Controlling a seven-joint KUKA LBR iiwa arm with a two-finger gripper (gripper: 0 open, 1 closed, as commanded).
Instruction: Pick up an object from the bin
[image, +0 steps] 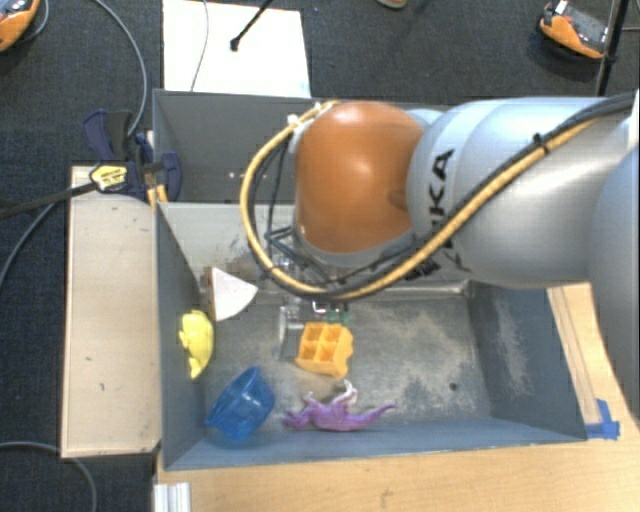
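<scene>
A big grey arm reaches in from the right. Its round orange cover hangs over the middle of the bin. Under the cover, the pincer pokes down just above a little orange block with square holes, like a waffle. The block lies on the bin floor near the middle. I cannot tell if the pincer is open or closed. A white cone, a yellow toy, a blue cup and a purple lizard lie nearby.
</scene>
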